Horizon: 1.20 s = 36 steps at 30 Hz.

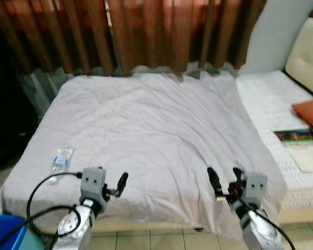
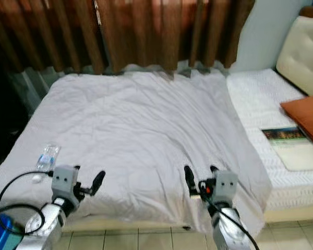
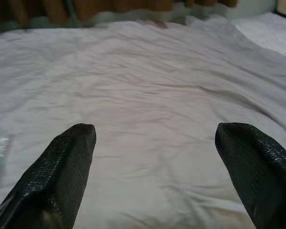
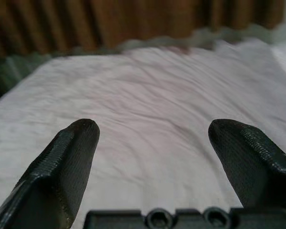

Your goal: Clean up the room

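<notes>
Both pincers, left [image 1: 115, 186] and right [image 1: 225, 178], hover spread apart and empty over the bed's [image 1: 156, 125] near edge. Risk: that bottle [image 1: 62, 158] looks slippery and could roll off the edge if nudged.

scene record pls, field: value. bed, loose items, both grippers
bed: white sheet, wrinkled, brown curtains behind
bottle: clear plastic bottle lying on the sheet near the robot's left
booklet: booklet on the bare mattress, beside an orange cushion
left gripper: fingers open, holding nothing, over the bed's near edge
right gripper: fingers open, holding nothing, over the bed's near edge
</notes>
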Motion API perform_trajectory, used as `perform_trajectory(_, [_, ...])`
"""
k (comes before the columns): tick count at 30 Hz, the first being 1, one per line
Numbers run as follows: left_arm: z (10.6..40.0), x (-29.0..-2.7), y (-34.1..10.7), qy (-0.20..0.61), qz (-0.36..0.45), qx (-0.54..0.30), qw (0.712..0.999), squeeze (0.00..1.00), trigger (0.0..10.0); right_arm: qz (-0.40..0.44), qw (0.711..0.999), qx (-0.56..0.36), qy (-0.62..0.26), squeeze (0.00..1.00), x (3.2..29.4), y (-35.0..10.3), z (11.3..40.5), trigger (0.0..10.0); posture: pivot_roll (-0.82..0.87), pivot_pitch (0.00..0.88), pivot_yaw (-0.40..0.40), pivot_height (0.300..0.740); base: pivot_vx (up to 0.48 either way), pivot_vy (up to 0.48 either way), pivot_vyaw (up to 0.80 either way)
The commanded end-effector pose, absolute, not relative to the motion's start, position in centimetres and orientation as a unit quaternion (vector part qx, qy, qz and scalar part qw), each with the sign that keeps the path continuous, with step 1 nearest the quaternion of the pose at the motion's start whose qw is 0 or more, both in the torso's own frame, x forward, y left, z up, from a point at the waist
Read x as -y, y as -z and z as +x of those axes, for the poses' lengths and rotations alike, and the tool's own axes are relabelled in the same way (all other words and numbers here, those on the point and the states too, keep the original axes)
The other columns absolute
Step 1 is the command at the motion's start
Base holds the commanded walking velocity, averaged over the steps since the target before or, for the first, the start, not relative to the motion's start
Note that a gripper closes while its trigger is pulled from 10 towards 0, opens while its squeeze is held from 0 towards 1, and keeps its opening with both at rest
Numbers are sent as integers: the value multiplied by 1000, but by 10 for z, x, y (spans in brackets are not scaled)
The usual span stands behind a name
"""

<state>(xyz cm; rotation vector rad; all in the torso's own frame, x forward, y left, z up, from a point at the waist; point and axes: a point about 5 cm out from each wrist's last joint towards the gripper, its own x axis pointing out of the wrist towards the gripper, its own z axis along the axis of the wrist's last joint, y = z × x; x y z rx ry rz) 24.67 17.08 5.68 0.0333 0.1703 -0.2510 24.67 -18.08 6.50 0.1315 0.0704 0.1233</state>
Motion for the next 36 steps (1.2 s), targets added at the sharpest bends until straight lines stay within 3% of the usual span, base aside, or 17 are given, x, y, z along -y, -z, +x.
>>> perform_trajectory(1, [246,-174,-58,119,18,-82,989,0,10000,75,993,-39,-77,0,173,-64,246,10000,15,0,-3,740,0,420,0])
perform_trajectory(8, [245,-178,-58,107,24,-82,991,0,10000,73,992,-45,-92,0,170,-63,248,10000,30,0,-12,740,0,421,0])
perform_trajectory(14, [245,-178,-59,106,48,-80,990,0,10000,70,992,-46,-97,0,169,-63,249,10000,36,0,-17,740,0,423,685])
perform_trajectory(18, [249,-180,-62,110,72,-72,989,0,10000,68,991,-48,-106,0,167,-63,250,10000,44,0,-23,740,0,0,0])
perform_trajectory(36, [267,-171,-61,91,66,-80,990,0,10000,65,989,-52,-119,0,163,-62,252,10000,34,0,-25,740,469,0,0])
